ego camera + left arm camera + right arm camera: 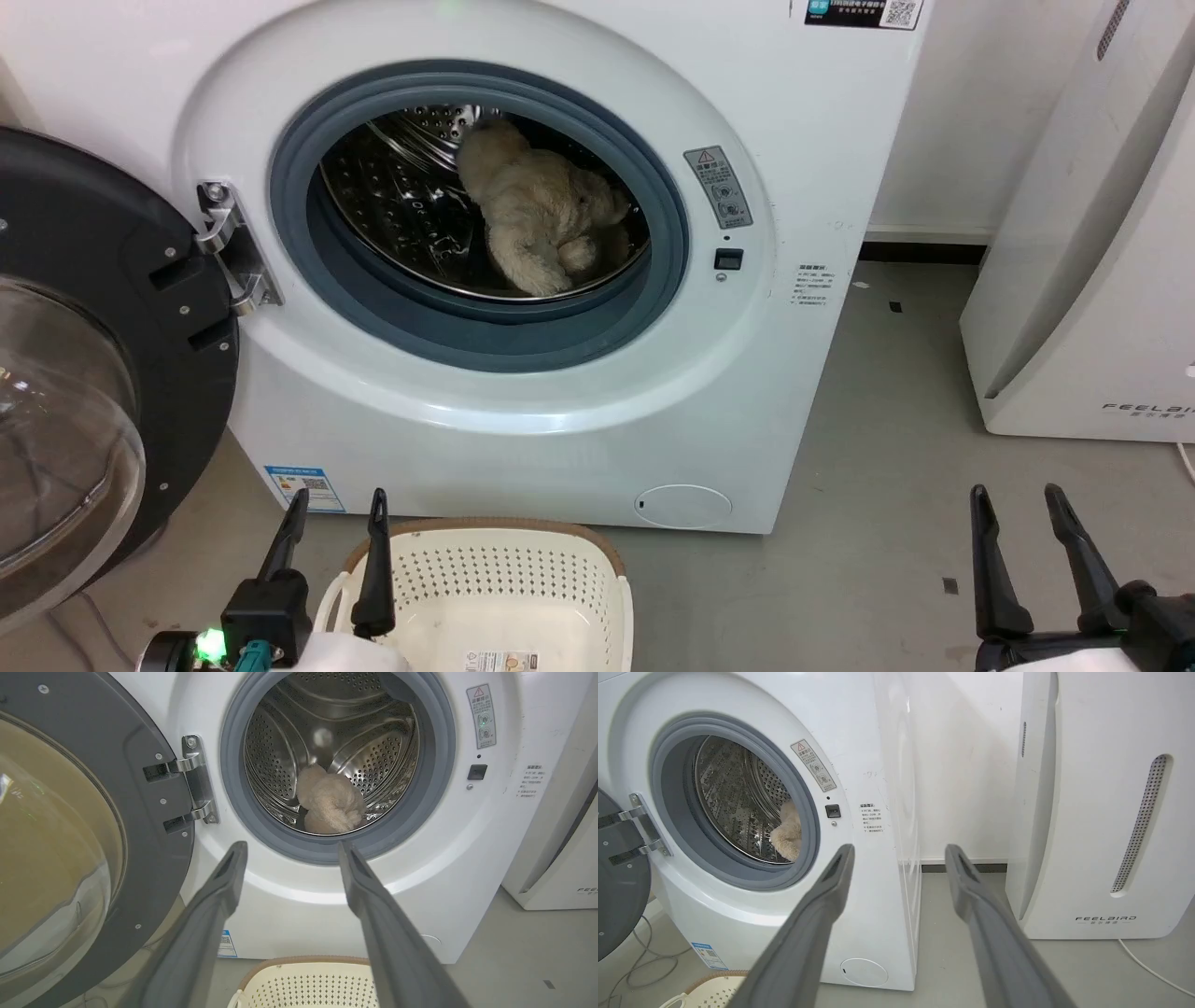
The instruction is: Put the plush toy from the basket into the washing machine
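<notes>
The cream-beige plush toy (541,219) lies inside the steel drum of the white washing machine (523,411), on the drum's floor behind the grey gasket; it also appears as plush toy (331,802) and plush toy (788,833). The machine's dark glass door (84,373) stands swung open to the left. The cream perforated basket (523,569) sits on the floor in front of the machine, with only a paper label on its floor. My left gripper (338,509) is open above the basket's left rim, holding nothing. My right gripper (1018,504) is open at lower right, also holding nothing.
A white curved appliance marked FEELBIRD (1092,280) stands on the right, with a strip of grey floor (887,448) between it and the washer. Thin cables (640,970) lie on the floor under the open door.
</notes>
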Available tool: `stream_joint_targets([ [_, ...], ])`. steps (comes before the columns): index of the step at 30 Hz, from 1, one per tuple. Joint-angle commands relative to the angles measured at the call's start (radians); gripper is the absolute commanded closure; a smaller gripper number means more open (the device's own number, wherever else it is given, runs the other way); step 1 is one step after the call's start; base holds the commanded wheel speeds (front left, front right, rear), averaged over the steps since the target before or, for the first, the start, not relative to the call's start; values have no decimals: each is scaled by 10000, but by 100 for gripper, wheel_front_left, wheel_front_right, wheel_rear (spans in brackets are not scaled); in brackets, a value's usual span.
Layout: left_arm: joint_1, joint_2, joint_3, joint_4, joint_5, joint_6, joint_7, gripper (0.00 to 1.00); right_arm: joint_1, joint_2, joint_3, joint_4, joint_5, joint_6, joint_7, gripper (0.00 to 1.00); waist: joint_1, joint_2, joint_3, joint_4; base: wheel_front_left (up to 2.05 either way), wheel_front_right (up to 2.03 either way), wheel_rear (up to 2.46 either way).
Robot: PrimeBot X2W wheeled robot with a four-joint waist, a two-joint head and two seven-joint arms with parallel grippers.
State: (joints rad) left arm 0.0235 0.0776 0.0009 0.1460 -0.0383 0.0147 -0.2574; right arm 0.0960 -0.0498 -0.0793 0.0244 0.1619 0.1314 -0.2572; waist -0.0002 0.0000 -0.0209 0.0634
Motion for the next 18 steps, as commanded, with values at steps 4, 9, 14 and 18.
stream_joint_targets([
  [4, 94, -66, 1, 93, 34, -12, -44, 0, 110, -4, -15, 33, 53, -7, -46, 0, 2, 0, 5, 43, 0, 0, 0],
  [9, 10, -39, 0, 101, 1, 0, 20, 100, 17, 0, -14, 21, -3, 0, 16, 100, 2, 0, 15, 43, 0, 0, 0],
  [14, -4, -52, 0, 14, 22, -8, 162, 100, -38, 0, 31, 6, -93, 0, 159, 100, 2, 0, 26, 5, 0, 0, 0],
  [18, -11, -59, -1, -36, 34, -13, 244, 100, -69, 0, 57, -3, -145, -1, 241, 100, 2, 0, 32, -16, 0, 0, 0],
])
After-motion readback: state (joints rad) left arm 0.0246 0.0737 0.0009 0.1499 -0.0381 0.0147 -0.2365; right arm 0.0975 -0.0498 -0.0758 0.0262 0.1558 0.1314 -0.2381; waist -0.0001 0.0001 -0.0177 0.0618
